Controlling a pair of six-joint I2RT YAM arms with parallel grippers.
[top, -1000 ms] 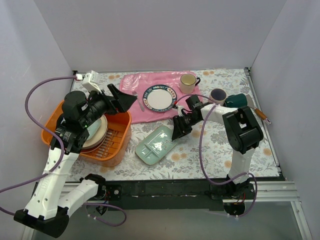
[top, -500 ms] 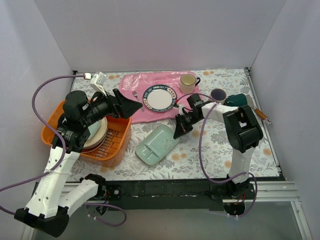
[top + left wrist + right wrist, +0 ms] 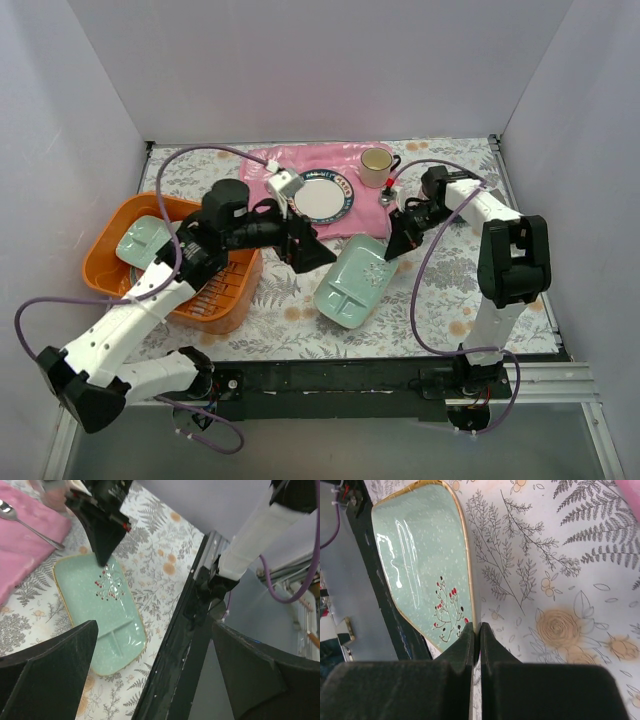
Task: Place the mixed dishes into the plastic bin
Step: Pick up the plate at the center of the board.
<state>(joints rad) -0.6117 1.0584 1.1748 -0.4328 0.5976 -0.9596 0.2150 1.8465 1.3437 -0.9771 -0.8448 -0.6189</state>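
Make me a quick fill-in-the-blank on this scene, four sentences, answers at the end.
1. The right gripper is shut on the rim of a pale ___ tray.
2. The left gripper is wide ___, with nothing between its fingers.
3. The bin is coloured ___.
4. The blue-rimmed plate lies on a ___ mat.

Answers: green, open, orange, pink.
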